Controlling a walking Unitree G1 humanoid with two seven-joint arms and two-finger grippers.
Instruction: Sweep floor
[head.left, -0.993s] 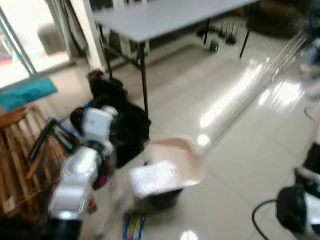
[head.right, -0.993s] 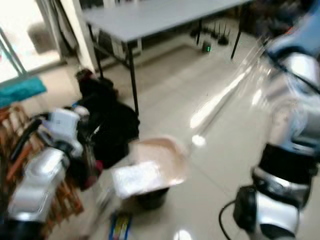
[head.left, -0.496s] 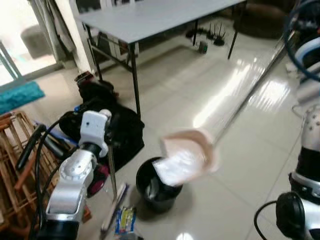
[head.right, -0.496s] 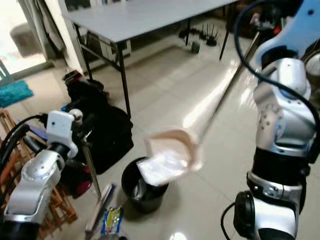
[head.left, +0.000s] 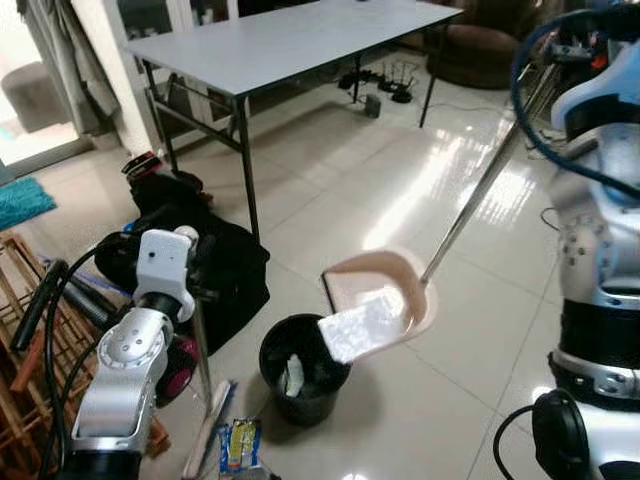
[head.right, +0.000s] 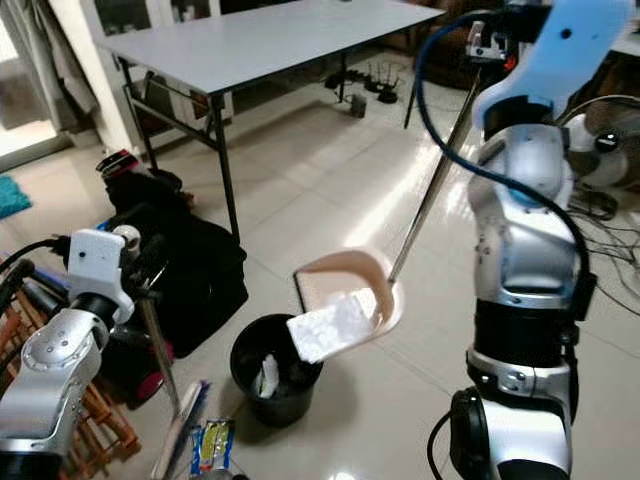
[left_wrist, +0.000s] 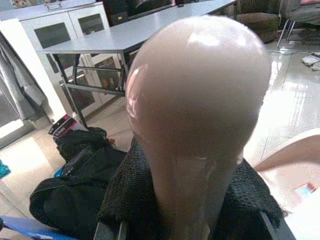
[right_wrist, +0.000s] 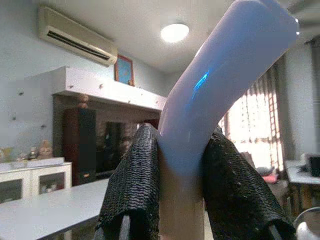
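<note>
Left eye view shows the sweeping at its emptying step: a pink dustpan (head.left: 385, 300) on a long metal pole hangs tilted over a black bin (head.left: 304, 367), its lip just above the bin's rim. A white wad of paper or plastic (head.left: 362, 327) lies at the lip, part way over the edge and not yet in the bin. Some white scraps already sit inside the bin, so I judge part of the rubbish is tipped in and the rest is about to slide.

The right gripper (right_wrist: 180, 200) is up high at the top of the pole; the right wrist view shows its fingers (right_wrist: 131, 185) clenched on either side of the pole's pale blue grip. The left gripper (left_wrist: 187, 200) holds the broom handle (head.left: 200, 345) upright beside the bin; in the left wrist view its fingers (left_wrist: 132, 200) are clamped around the handle just below its rounded pink end. The broom head (head.left: 212, 425) rests on the floor, next to a small coloured wrapper (head.left: 240, 443) that still lies on the tiles.

What seems left: let the wad drop, then sweep up the wrapper and anything else on the floor. A black bag (head.left: 215, 265) and a grey desk (head.left: 290, 45) stand behind the bin.
</note>
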